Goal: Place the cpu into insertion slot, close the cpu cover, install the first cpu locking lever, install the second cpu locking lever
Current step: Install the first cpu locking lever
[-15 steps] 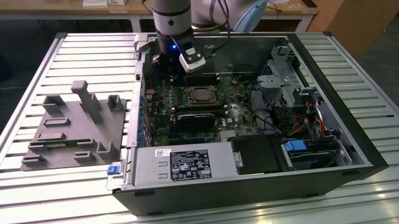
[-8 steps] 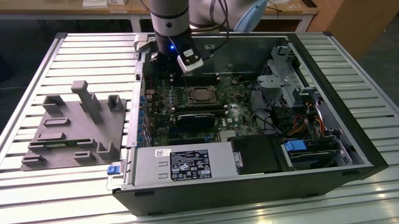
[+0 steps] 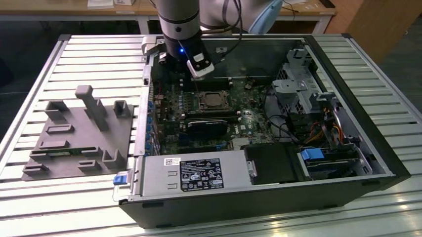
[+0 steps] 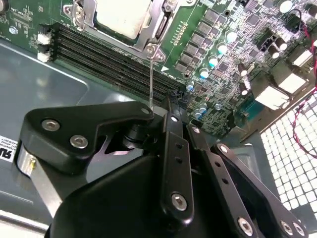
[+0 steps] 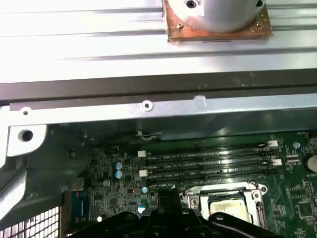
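1. A grey fixture tray [image 3: 79,133] lies outside the computer case [image 3: 369,148], well off to the exterior view's left of the gripper [image 4: 168,106].
2. The arm [image 3: 179,24] stands near-vertical, and its gripper hangs low over the motherboard [image 4: 237,74]. It is closed.
3. Just ahead of the gripper, the cpu [image 4: 121,17] sits in the insertion slot [image 3: 194,101], framed by the cpu cover [image 4: 148,29]. A thin locking lever [image 4: 151,74] reaches to the gripper's tip.

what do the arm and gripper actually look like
The arm is a silver-grey cylinder with a black band, a small blue light and a white block near its wrist; a black cable hangs beside it. The gripper is matte black, built of jointed link bars with silver screw heads.
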### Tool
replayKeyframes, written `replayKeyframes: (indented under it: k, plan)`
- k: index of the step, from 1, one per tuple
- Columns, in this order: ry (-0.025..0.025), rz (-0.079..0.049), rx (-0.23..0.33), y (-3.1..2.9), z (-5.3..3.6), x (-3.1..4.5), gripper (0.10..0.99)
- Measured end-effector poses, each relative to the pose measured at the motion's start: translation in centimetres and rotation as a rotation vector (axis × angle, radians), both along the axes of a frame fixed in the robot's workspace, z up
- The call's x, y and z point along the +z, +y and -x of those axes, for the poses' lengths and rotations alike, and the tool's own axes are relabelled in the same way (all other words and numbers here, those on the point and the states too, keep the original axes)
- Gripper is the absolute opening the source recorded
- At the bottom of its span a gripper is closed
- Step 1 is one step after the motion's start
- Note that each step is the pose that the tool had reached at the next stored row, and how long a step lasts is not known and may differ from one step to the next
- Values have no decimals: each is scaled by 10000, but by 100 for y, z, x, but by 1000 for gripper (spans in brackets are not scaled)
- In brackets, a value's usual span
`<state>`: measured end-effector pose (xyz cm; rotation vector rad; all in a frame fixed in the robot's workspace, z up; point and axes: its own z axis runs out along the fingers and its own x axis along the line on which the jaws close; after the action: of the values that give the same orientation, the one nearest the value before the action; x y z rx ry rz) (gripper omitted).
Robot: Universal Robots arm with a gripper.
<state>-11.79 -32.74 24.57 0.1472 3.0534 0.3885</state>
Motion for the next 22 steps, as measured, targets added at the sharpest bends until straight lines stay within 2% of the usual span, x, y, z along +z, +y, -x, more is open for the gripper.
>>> replayKeyframes:
  k: [4,7,18,22]
  plan:
    - [1,-1,2,-1,-7,0,102]
    - [1,-1,0,0,-63,0,102]
    - [2,0,0,0,-479,-1,102]
    - [3,0,1,-1,-544,-1,102]
